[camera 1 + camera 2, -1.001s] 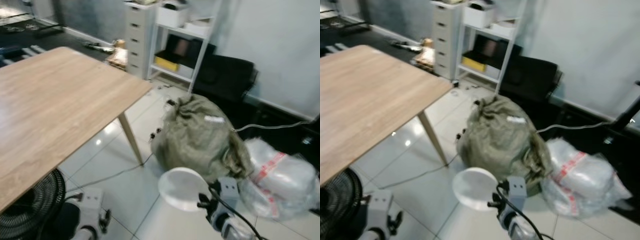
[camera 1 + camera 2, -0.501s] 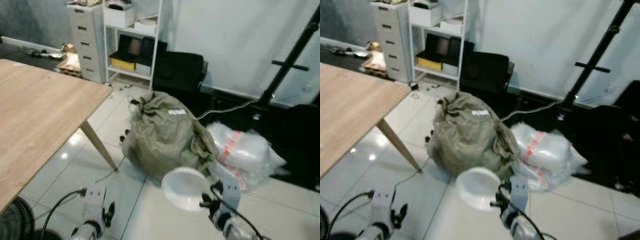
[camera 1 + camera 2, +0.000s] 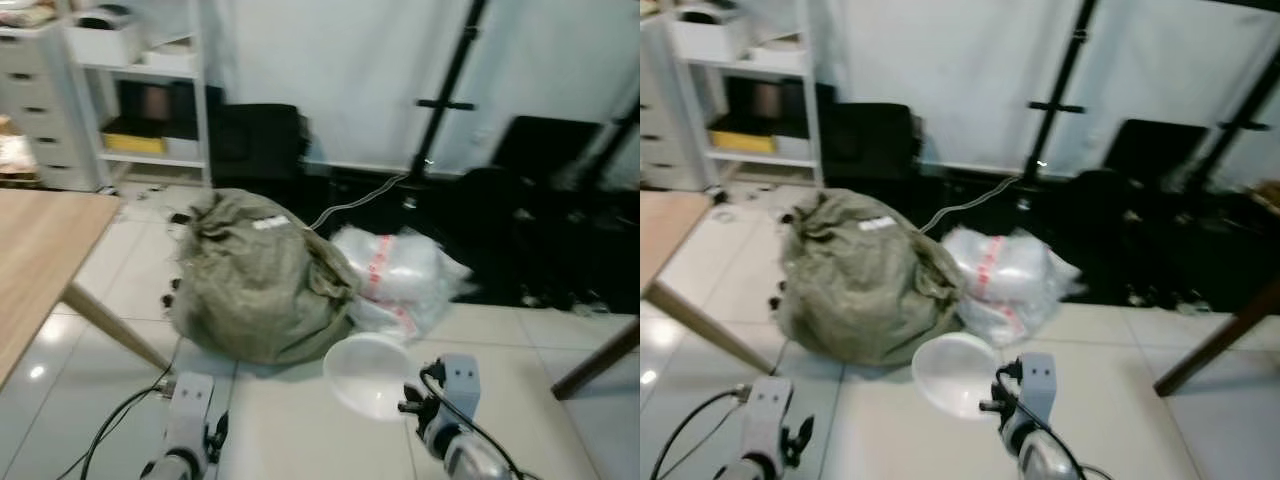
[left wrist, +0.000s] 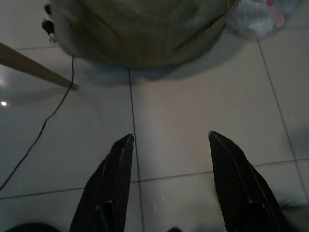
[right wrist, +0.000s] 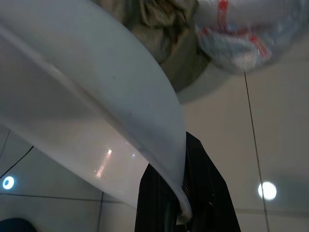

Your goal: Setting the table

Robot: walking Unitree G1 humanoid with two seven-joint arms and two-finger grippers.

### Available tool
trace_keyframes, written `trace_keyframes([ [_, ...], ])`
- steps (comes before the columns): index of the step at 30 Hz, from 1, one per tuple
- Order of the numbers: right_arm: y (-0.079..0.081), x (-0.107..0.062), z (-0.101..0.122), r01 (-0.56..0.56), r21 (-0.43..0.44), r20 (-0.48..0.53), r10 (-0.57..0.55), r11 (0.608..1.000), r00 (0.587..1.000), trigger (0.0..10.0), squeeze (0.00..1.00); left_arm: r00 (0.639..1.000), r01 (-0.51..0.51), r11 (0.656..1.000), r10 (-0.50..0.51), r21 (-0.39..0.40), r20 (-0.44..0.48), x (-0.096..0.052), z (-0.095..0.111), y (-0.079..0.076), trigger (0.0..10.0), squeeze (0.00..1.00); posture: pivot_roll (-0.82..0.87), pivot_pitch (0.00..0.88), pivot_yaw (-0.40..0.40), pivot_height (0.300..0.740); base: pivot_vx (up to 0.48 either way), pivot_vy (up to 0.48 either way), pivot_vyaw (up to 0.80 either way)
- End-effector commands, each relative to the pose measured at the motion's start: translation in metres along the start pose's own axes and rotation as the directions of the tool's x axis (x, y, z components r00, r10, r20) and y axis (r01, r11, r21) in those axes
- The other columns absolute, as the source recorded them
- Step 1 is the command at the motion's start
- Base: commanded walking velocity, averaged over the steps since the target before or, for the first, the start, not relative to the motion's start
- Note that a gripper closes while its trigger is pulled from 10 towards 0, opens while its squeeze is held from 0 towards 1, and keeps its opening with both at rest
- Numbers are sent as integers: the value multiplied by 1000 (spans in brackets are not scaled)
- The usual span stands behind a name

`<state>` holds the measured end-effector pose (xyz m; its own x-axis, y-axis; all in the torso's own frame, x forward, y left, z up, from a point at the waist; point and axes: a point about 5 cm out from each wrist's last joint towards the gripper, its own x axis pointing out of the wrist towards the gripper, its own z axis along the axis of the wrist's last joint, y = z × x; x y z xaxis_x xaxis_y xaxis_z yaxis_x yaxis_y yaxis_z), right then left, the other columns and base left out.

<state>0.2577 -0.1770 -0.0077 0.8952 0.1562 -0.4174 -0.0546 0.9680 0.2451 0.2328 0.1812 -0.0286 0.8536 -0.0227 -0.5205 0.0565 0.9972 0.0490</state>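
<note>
A white bowl [image 3: 370, 372] hangs low over the tiled floor, held by its rim in my right gripper [image 3: 408, 403], which is shut on it. The right wrist view shows the bowl [image 5: 91, 121] from close up, with a black finger [image 5: 188, 203] pressed against its rim. My left gripper [image 4: 169, 183] hangs open above bare floor tiles, with nothing between its fingers [image 4: 108, 186]. A corner of the wooden table [image 3: 30, 260] is at the left edge of the eye views.
An olive-green sack [image 3: 255, 280] and a clear plastic bag [image 3: 395, 270] lie on the floor just ahead. Behind them stand a white shelf unit [image 3: 140, 90], black bags and a black stand [image 3: 445, 100]. A wooden leg [image 3: 595, 360] slants at the right. A cable [image 4: 43, 130] runs across the tiles.
The camera has swung right: the table has slid almost out at the left, while the stand and black bags came into view. The right gripper still holds the bowl.
</note>
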Motion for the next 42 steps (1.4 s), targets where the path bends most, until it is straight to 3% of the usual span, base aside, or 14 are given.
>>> trace_keyframes([
  [1, -2, 0, -2, 9, -5, -6, -9, 1000, 1000, 10000, 0, 1000, 9, 1000, -9, 1, -10, 0, -4, -2, 10000, 0, -85, 0, 37, 740, 0, 0, -763],
  [42, -2, 1, -2, 28, 1, 6, -28, 1000, 1000, 10000, 0, 1000, 29, 999, -29, 41, 9, 4, 1, -3, 10000, 0, -98, 0, 53, 740, 0, 0, -767],
])
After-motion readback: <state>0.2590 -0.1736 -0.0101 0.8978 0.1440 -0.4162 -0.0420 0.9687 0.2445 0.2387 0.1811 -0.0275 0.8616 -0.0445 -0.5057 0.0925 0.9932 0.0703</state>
